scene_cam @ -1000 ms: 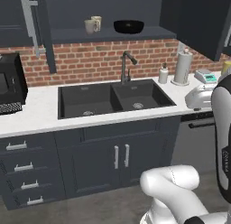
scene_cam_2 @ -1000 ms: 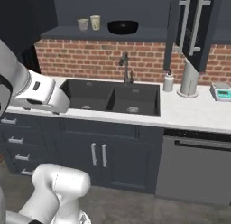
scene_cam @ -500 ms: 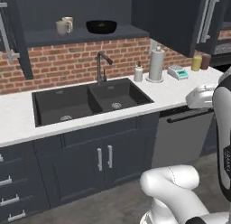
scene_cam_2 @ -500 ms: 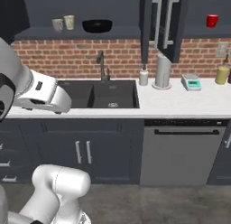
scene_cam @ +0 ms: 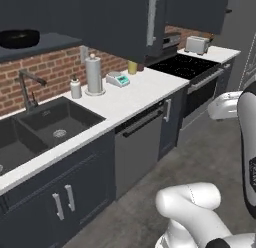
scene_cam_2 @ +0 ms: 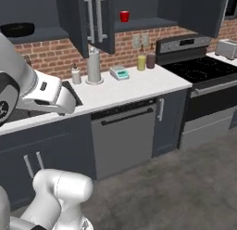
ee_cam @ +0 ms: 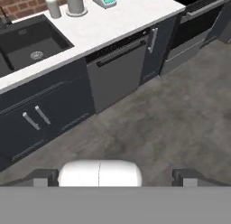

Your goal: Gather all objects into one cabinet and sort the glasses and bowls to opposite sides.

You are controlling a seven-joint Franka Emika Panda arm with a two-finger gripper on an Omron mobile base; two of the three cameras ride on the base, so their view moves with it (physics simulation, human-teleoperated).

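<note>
A small red cup [scene_cam_2: 124, 15], one of the glasses, stands on the shelf of the dark upper cabinet [scene_cam_2: 143, 25], whose door [scene_cam_2: 95, 20] with long grey bar handles hangs open. That door [scene_cam: 151, 19] hides the cup in the left base view. The wide black bowl [scene_cam_2: 17, 28] [scene_cam: 20, 38] sits on a dark shelf above the sink, far left of the cup. My gripper [ee_cam: 115, 178] is open with nothing between its fingertips [ee_cam: 45, 177]. It hangs over the floor at about counter height, far below both shelves.
On the white counter [scene_cam_2: 139, 85] stand a paper towel holder [scene_cam_2: 94, 66], a soap bottle [scene_cam_2: 76, 75], a small scale [scene_cam_2: 120, 73] and yellow [scene_cam_2: 141, 62] and maroon [scene_cam_2: 151, 60] canisters. The sink [scene_cam: 45, 127] lies left, the stove [scene_cam_2: 199, 71] and toaster [scene_cam_2: 227, 48] right.
The whole picture has slid from the sink toward the dishwasher and stove, so the base has turned right. The red cup's cabinet came further into view. No object has moved.
</note>
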